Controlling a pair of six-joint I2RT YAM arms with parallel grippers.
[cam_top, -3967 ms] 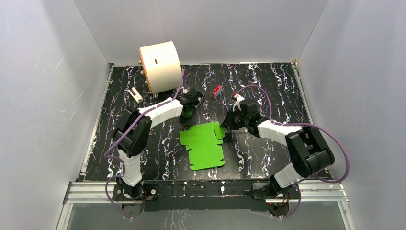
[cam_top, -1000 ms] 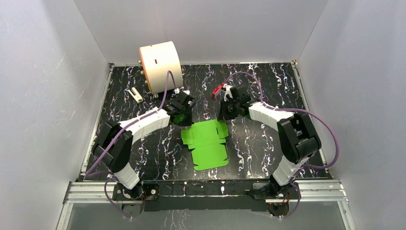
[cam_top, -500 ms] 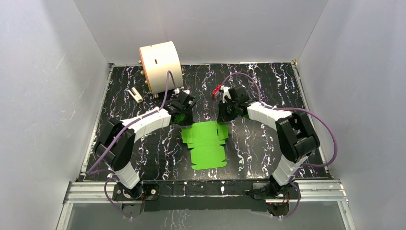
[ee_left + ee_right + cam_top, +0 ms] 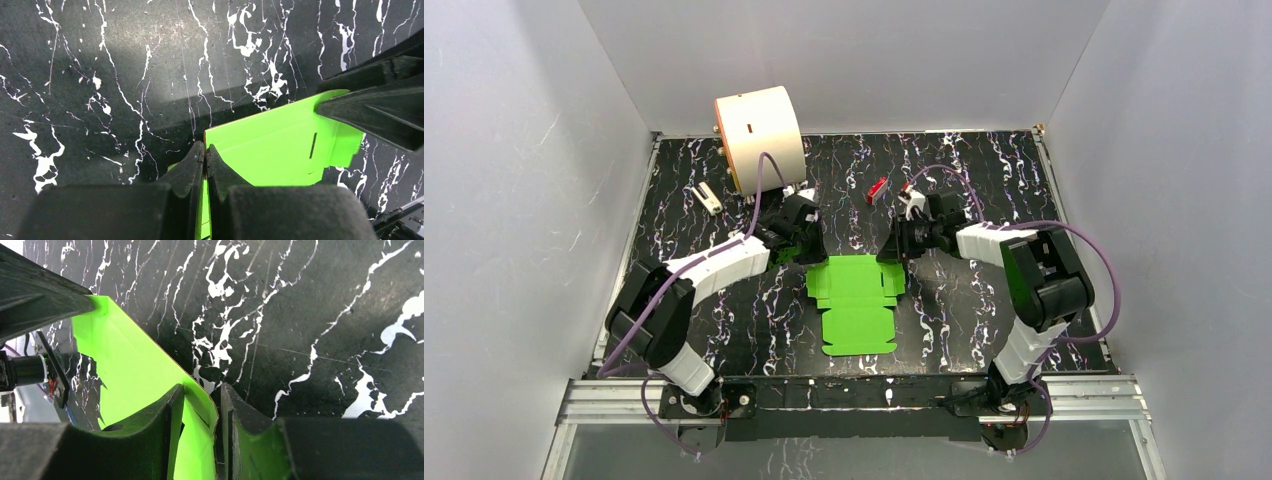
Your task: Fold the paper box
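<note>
The black, white-veined table [image 4: 984,310] carries the paper box [image 4: 856,305] near its middle, between the two arms and a little toward their bases. It is a bright green sheet, unfolded. Its large main panel lies flat, with creases running across it and small notched tabs along its side edges. The far strip of the sheet is tipped up off the table. The left wrist view shows this raised flap [image 4: 280,145] as a clean green plane with a thin slot [image 4: 313,145] cut near one end.

Both arms reach forward and inward, low over the table, and meet the sheet's far edge from opposite sides. The left gripper [image 4: 809,245] sits at the far left corner. Its fingers [image 4: 190,167] are pressed together on the edge of the green card, and a sliver of green shows between them (so it is a pinch, not an empty close). The right gripper [image 4: 892,248] is at the far right corner. Its fingers [image 4: 172,405] stand apart, and the raised edge of the flap passes through the gap, nearer one finger than the other.

Well behind the sheet, a large cream cylinder [image 4: 759,138] lies on its side at the far left. A small white object [image 4: 708,198] rests near it, and a small red block [image 4: 877,189] lies further right.
</note>
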